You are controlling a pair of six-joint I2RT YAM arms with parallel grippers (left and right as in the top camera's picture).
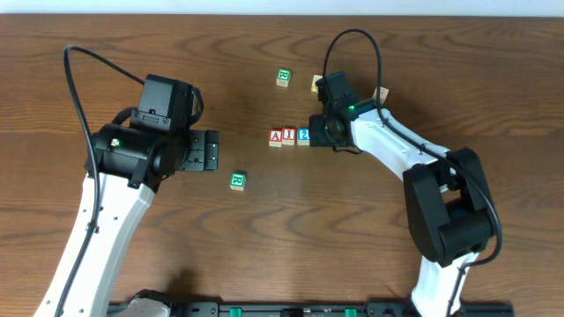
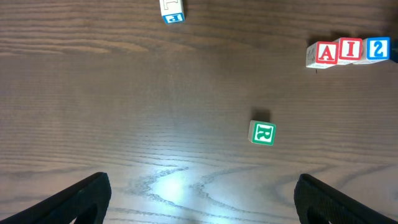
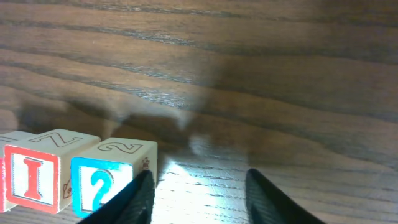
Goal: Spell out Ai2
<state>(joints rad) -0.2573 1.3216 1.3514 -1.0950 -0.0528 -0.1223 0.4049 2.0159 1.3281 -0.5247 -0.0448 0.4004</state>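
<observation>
Dark wood bench [image 1: 220,53] is carrying what's looking like the finished row: A block [image 1: 276,136], I block [image 1: 289,136] and 2 block [image 1: 303,135], side by side with a small gap before the 2, near centre. Right pincer [image 3: 199,183] is sitting low just beside the 2 block, spread apart & holding nothing, w/ one finger [image 3: 138,198] almost against the block's side. Judging this as the let-go/clear-off step. It's looking wise to be lifting straight up first, not sweeping sideways — any drag is risking knocking the 2 out of line. Left pincer [image 2: 202,186] is hanging wide open & empty, well apart from the row, w/ a spare green R block [image 2: 262,133] lying in front of it.
</observation>
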